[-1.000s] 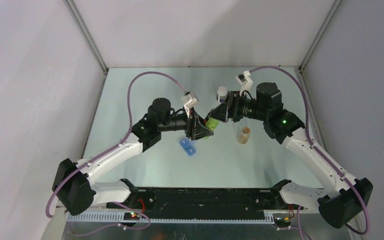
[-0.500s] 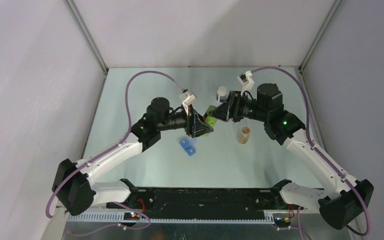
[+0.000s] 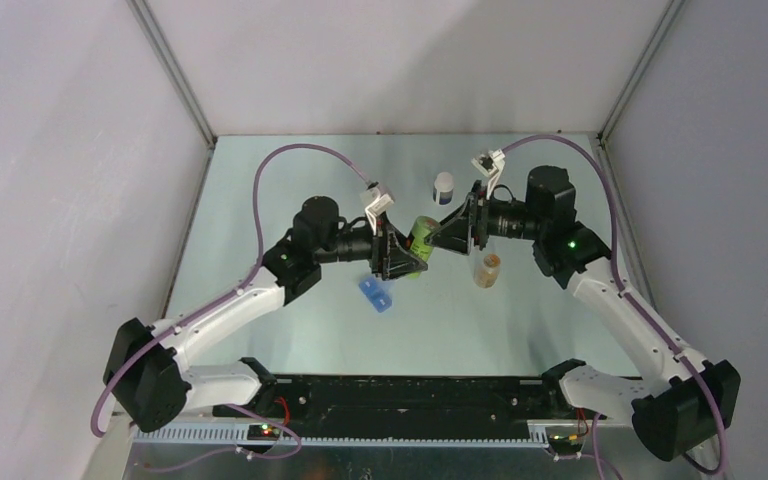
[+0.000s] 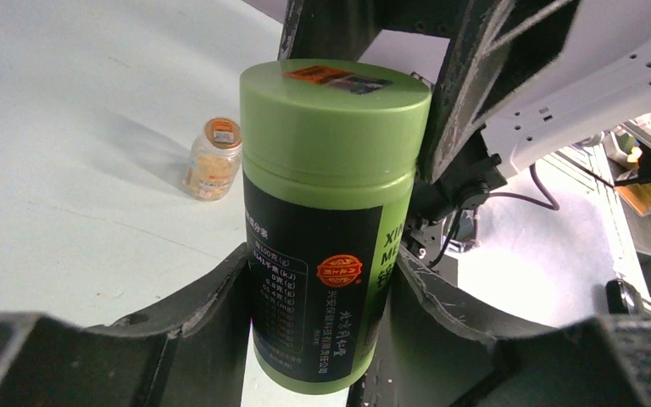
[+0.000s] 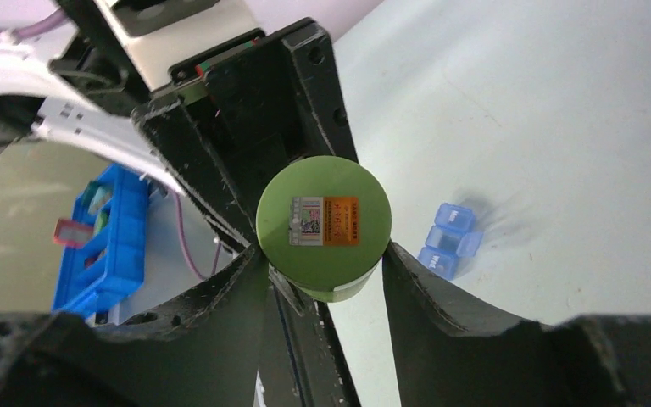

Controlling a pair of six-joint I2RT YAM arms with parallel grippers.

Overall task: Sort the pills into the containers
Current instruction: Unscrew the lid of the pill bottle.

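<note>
Left claw [image 3: 409,259] and right claw [image 3: 440,236], tip-to-tip.

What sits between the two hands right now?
The green bottle: the left hand grips its body, and the right hand flanks its top. Both wrist views show it.

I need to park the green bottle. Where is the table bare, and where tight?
Bare: the near strip between the blue pill box and the black rail, and the far left of the table. Crowded: the middle, around the green bottle, amber bottle and white bottle.
</note>
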